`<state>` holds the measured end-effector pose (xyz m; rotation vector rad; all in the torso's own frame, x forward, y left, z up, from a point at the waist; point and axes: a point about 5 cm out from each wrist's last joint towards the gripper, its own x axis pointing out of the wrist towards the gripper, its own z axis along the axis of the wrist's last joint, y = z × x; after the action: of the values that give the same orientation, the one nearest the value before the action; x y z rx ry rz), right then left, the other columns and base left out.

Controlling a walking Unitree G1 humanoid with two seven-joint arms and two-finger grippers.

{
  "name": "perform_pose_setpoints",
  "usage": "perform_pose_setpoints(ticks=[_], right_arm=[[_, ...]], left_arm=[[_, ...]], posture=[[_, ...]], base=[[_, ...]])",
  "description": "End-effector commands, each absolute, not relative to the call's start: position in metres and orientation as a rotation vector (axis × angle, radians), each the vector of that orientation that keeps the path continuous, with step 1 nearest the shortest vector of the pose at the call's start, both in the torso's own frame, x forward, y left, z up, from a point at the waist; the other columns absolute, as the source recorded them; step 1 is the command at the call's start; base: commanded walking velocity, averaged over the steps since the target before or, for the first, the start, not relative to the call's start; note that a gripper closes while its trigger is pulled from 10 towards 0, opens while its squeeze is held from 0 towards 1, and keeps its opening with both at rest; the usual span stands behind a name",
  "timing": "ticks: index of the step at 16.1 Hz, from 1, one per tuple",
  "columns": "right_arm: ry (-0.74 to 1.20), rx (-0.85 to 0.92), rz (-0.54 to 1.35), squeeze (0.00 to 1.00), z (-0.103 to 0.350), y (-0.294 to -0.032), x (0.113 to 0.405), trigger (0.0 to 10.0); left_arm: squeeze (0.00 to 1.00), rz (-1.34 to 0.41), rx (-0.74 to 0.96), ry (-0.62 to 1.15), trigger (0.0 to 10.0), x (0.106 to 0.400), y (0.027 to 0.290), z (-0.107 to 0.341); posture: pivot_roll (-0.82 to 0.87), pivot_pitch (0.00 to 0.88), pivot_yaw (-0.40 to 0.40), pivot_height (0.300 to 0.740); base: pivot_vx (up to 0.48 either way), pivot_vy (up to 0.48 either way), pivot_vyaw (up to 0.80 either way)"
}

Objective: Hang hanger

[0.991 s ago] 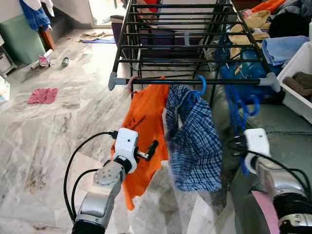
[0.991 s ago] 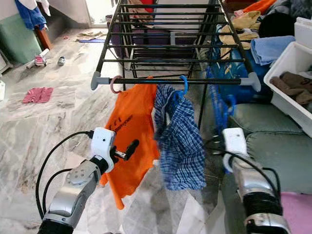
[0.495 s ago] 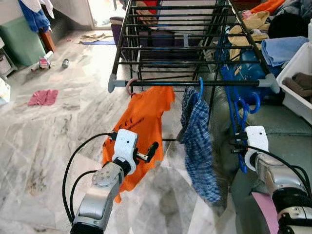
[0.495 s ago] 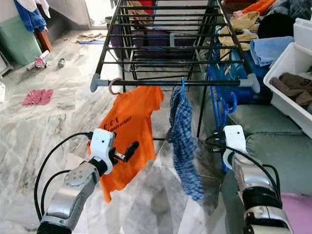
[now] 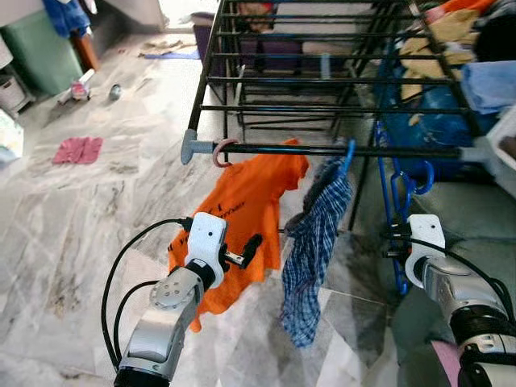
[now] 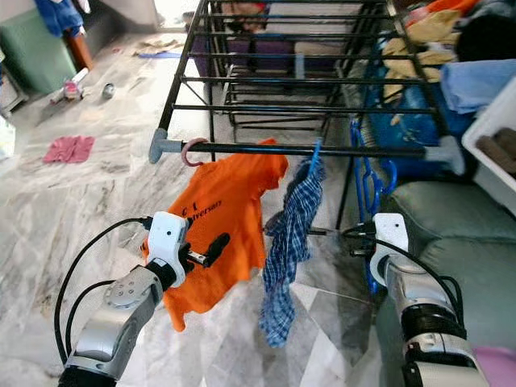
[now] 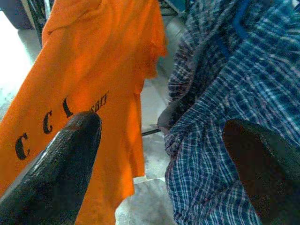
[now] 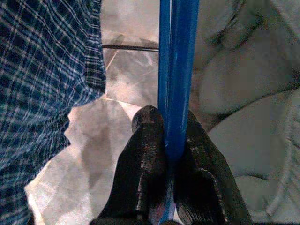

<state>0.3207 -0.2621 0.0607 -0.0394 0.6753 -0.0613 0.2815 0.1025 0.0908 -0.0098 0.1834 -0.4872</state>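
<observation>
A black drying rack (image 5: 322,150) stands ahead. From its front rail hang an orange T-shirt (image 5: 246,210) on a pink hanger (image 5: 219,151) and a blue plaid shirt (image 5: 316,242) on a blue hanger hook (image 5: 348,153). An empty blue hanger (image 5: 397,201) dangles at the rack's right side. My right gripper (image 8: 166,136) is shut on its lower bar (image 8: 176,70), low beside the sofa (image 6: 476,250). My left gripper (image 5: 251,244) is open in front of the orange T-shirt, touching nothing; its fingers (image 7: 70,154) frame both garments.
A grey-green sofa (image 5: 476,218) fills the right side, with heaped clothes (image 5: 451,40) and a white bin (image 6: 496,129) behind it. A pink cloth (image 5: 76,151) and small items (image 5: 81,87) lie on the marble floor to the left, near a green cabinet (image 5: 40,56).
The view has tilted down a little. The plaid shirt has swung, its lower part now drifting left toward the orange T-shirt. Both grippers keep their places.
</observation>
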Motion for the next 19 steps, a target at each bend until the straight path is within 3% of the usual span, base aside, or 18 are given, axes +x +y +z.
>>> perform_pose_setpoints(ticks=[1, 6, 9, 12, 16, 19], right_arm=[[0.675, -0.017, -0.077, 0.0, 0.062, -0.267, 0.32, 10.0], [0.647, -0.06, -0.072, 0.0, 0.069, -0.27, 0.323, 10.0], [0.673, -0.06, -0.072, 0.0, 0.058, -0.269, 0.313, 10.0], [0.703, -0.034, -0.033, 0.0, 0.039, -0.242, 0.282, 10.0], [0.655, -0.001, -0.018, 0.0, 0.047, -0.225, 0.278, 10.0], [0.673, 0.018, 0.002, 0.0, 0.047, -0.213, 0.274, 10.0]], left_arm=[[0.0, -0.493, -0.003, 0.182, 10.0, 0.281, 0.102, 0.093], [0.0, -0.5, -0.015, 0.179, 10.0, 0.28, 0.1, 0.093], [0.0, -0.493, 0.001, 0.197, 10.0, 0.279, 0.099, 0.09], [0.0, -0.555, -0.031, 0.215, 10.0, 0.274, 0.09, 0.089], [0.0, -0.617, -0.069, 0.231, 10.0, 0.273, 0.082, 0.091], [0.0, -0.61, -0.066, 0.239, 10.0, 0.272, 0.085, 0.091]], posture=[[0.0, 0.067, 0.014, 0.74], [-0.01, 0.063, 0.013, 0.74], [0.0, 0.059, 0.01, 0.74], [-0.01, 0.054, 0.018, 0.74], [-0.02, 0.043, 0.022, 0.74], [-0.01, 0.044, 0.019, 0.74]], base=[[0.341, 0.0, 0.0], [0.329, 0.0, 0.0], [0.0, 0.0, 0.0], [0.0, 0.0, 0.0], [0.0, 0.23, 0.0], [0.0, 0.45, -0.76]])
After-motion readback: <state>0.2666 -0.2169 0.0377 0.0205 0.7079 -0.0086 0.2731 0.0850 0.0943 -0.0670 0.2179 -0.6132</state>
